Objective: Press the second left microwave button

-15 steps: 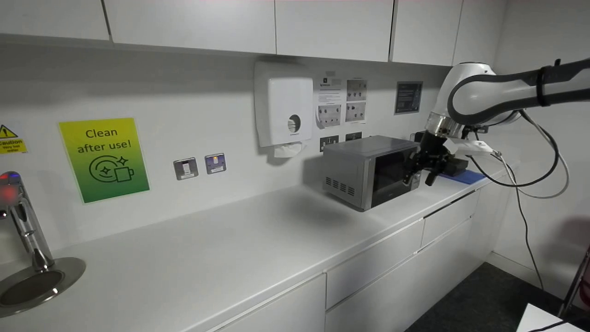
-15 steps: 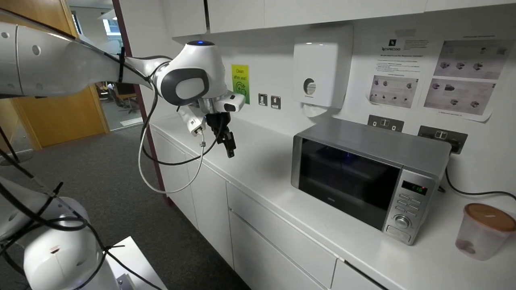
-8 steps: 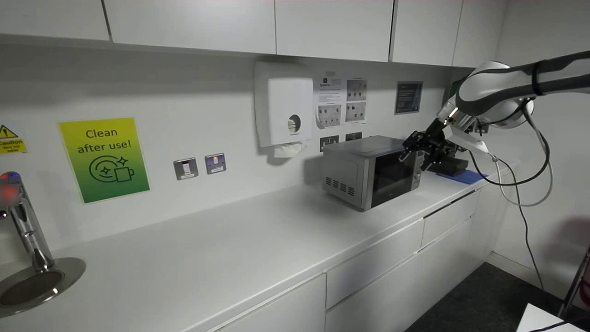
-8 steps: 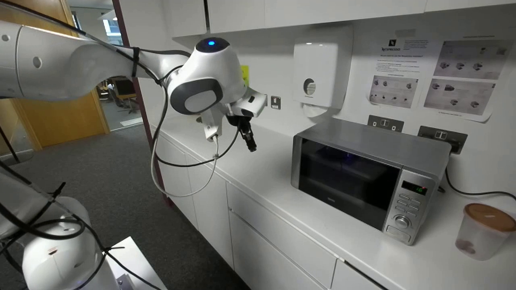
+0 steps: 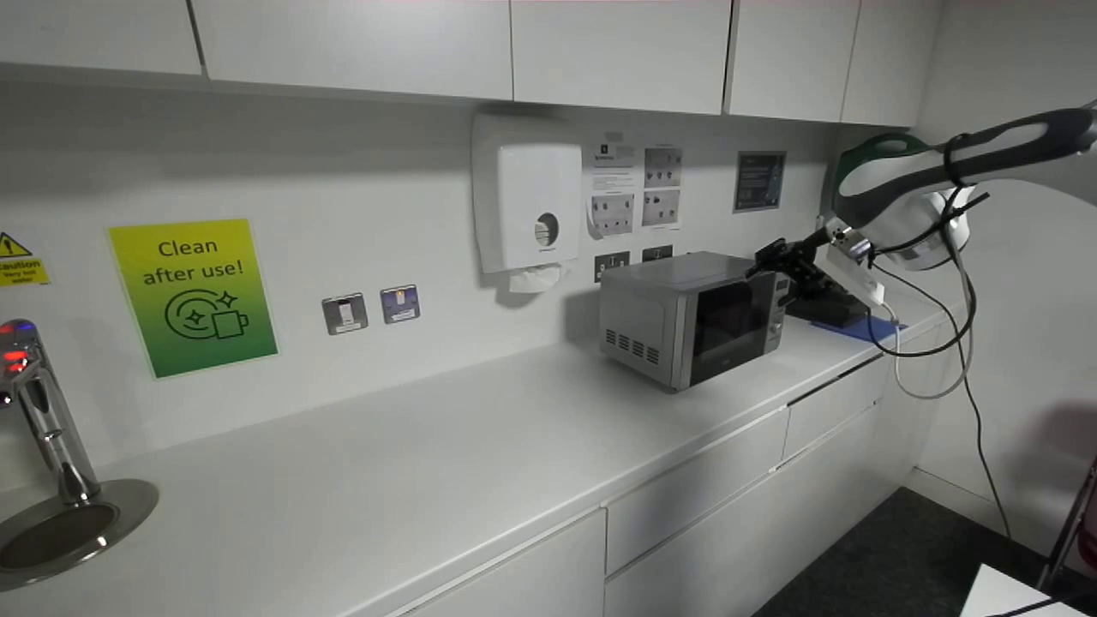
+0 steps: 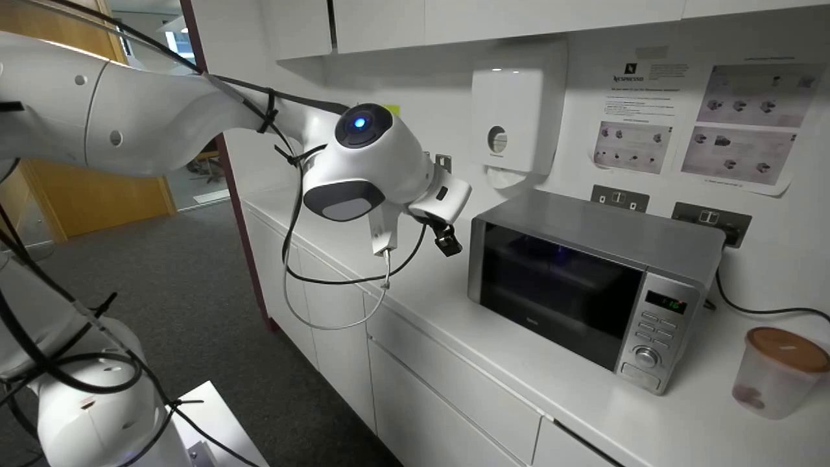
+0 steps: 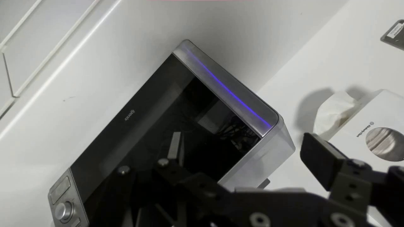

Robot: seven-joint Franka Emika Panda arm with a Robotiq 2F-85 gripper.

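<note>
"How does the hand stand?"

"The gripper has its fingers spread, with nothing held between them."

"And the microwave?"

"Just beyond, on the counter, apart from the fingertips. In the wrist view only part of its control panel shows, at the lower left."

"How will it handle?"

"Like a heavy, stiff box, I'd say: metal casing, dark glass window, slick surface beneath. A modest push should leave it sitting; a hard shove might skid it. The glass would be the fragile part."

"Where do I take hold?"

"Nowhere, really. There's no lifting here. I'd bring the fingers together and press square-on with the tip. I read the target as the second button down in the left column, small and probably stiff. The dial sits lower on the same panel, so a low tip could catch it."

"And farther off?"

"An orange-lidded tub stands past the panel end; behind, the white dispenser hangs on the wall."
</note>
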